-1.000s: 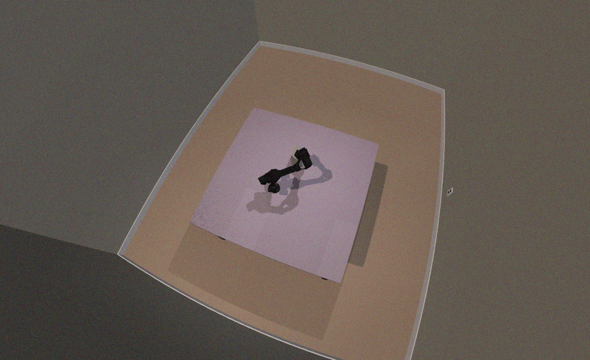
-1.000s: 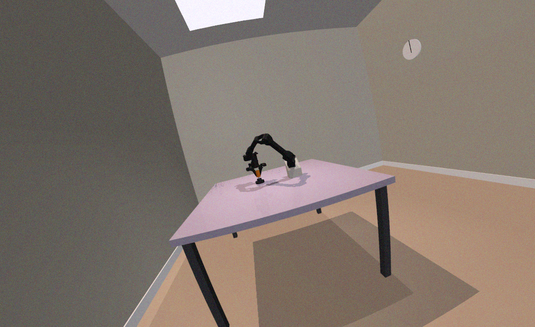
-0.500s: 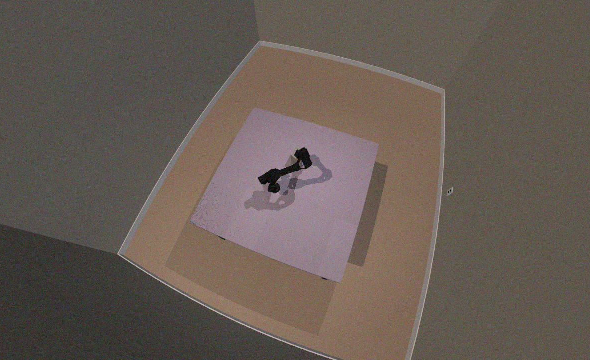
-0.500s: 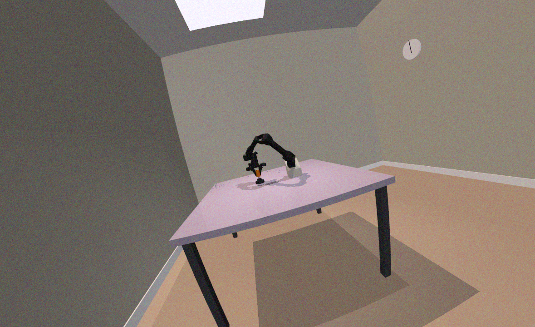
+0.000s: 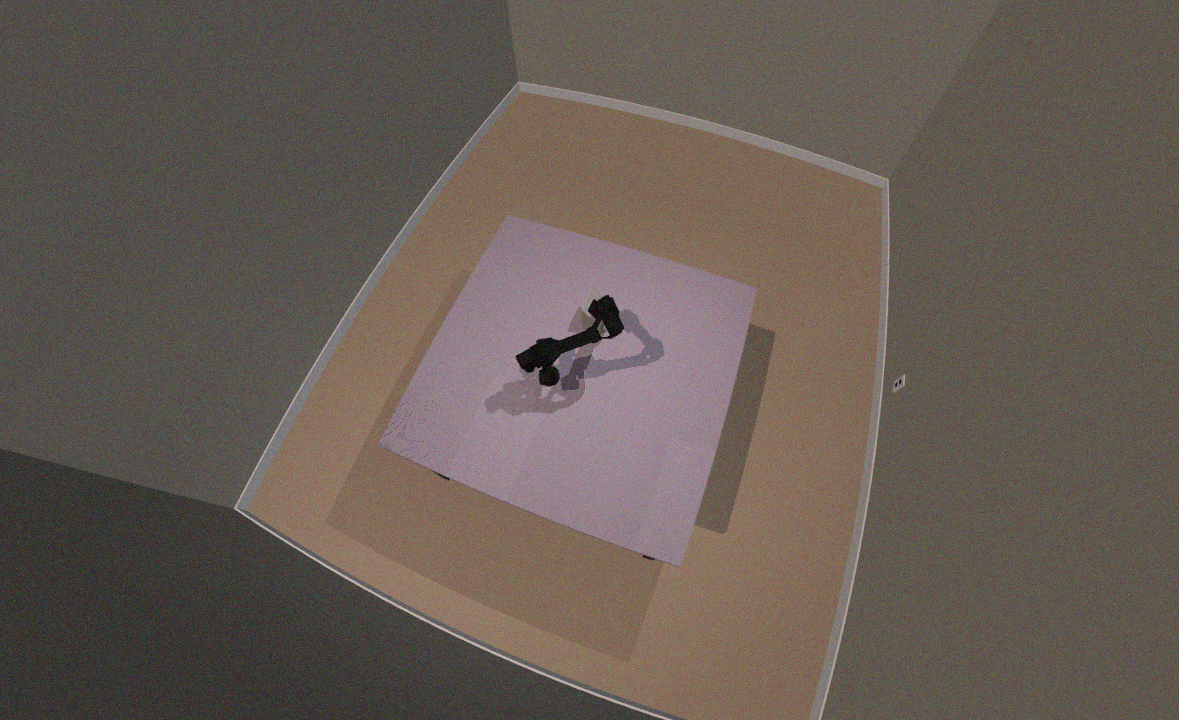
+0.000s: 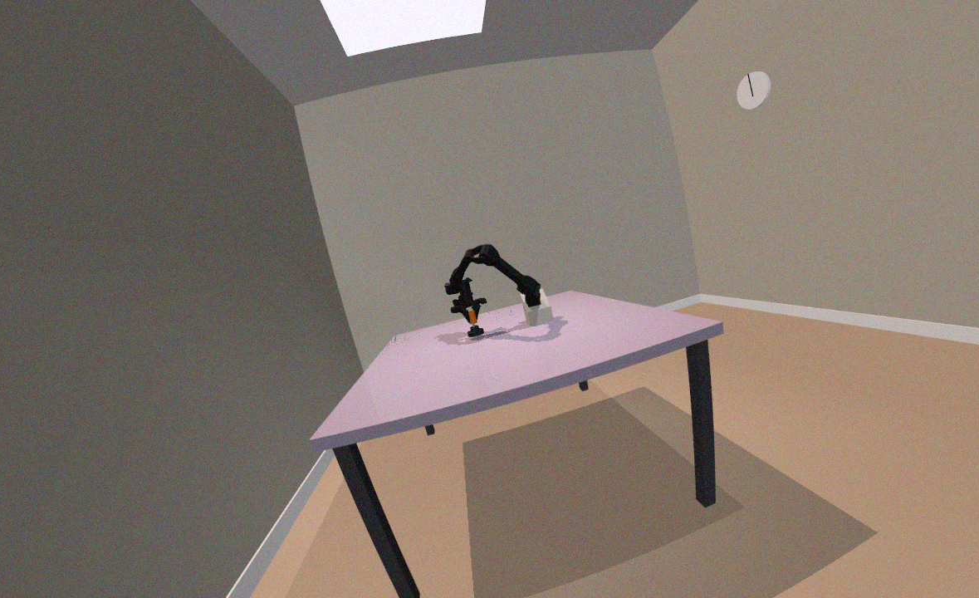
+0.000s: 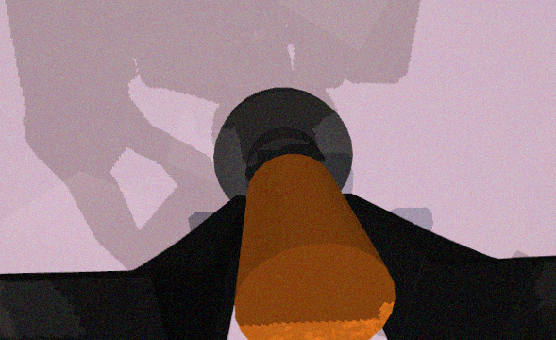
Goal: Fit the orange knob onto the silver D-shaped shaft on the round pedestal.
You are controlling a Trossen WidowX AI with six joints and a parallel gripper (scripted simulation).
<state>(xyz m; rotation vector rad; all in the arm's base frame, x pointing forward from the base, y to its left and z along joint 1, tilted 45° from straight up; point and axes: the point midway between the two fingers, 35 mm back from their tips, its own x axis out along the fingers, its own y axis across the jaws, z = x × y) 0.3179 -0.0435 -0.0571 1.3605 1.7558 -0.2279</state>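
Note:
The orange knob (image 6: 472,317) (image 7: 301,212) is an upright cylinder held between my fingers. My gripper (image 6: 473,320) (image 7: 294,204) is shut on it. The round dark pedestal (image 5: 556,376) (image 6: 475,332) (image 7: 282,106) stands on the table directly under the knob. In the wrist view the knob's lower end covers the middle of the pedestal. The silver shaft and the knob's hole are hidden, so I cannot tell how their flat sides lie to each other. In the exterior view the knob's lower end is at or just above the pedestal's top; whether they touch is unclear.
The pale pink table (image 5: 611,447) (image 6: 433,379) carries the arm's light grey base block (image 6: 538,315), to the right of the pedestal in the exterior view. The arm arches from it over to the pedestal. Shadows of the arm fall around the pedestal.

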